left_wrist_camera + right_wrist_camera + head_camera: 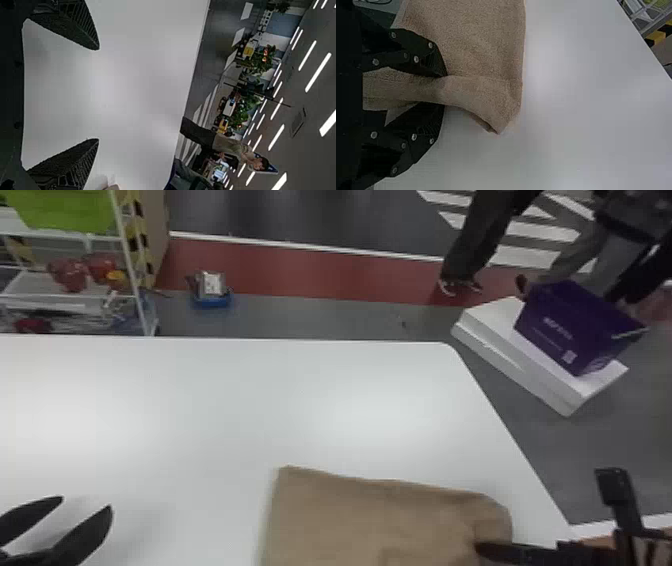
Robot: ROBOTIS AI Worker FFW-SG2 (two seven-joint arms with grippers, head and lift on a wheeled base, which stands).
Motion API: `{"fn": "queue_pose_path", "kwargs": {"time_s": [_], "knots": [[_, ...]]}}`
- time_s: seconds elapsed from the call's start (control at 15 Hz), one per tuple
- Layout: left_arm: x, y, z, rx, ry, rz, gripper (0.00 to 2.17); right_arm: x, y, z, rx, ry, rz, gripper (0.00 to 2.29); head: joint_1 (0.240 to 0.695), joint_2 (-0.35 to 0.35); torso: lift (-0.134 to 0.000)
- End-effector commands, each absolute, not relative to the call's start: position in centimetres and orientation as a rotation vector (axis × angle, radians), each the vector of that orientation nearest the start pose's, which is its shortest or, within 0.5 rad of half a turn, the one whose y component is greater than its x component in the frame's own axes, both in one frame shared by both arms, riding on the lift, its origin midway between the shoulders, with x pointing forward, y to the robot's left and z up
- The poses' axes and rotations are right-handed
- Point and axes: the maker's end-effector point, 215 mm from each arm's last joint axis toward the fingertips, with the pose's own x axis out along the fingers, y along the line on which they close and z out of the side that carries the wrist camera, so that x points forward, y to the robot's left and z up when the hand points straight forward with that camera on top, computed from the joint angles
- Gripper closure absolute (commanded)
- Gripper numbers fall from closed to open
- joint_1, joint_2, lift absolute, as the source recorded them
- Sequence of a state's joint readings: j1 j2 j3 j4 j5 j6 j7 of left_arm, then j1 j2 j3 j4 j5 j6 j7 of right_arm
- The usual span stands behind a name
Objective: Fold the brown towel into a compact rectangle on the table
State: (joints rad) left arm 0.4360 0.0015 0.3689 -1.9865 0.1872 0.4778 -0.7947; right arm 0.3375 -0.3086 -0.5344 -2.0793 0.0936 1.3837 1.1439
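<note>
Right hand (481, 549) has the brown towel (370, 515) pinched at its right side, left hand (87, 503) sits wide open, near left.

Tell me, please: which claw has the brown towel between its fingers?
The right claw: part of the towel is pinched there, while the left claw stands open and empty.

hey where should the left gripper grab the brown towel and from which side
Probably the far left corner of the brown towel, coming in from the left: that corner looks flat and square, with bare table beside it. The left gripper is open on that side, while the right gripper pinches the towel's right side.
</note>
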Motion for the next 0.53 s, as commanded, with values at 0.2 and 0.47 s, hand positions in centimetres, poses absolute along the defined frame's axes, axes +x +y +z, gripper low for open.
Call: {"fn": "queue_pose_path", "kwargs": {"time_s": [0.2, 0.47], "knots": [[39.8, 25.4, -42.5, -0.279, 0.375, -0.458, 0.05, 32.6, -37.5, -43.4, 0.482, 0.922, 0.377, 1.33, 0.695, -0.201, -0.134], [40.0, 25.0, -42.3, -0.277, 0.374, -0.463, 0.05, 33.0, -36.7, -40.0, 0.551, 0.860, 0.409, 1.33, 0.695, -0.188, -0.134]]}}
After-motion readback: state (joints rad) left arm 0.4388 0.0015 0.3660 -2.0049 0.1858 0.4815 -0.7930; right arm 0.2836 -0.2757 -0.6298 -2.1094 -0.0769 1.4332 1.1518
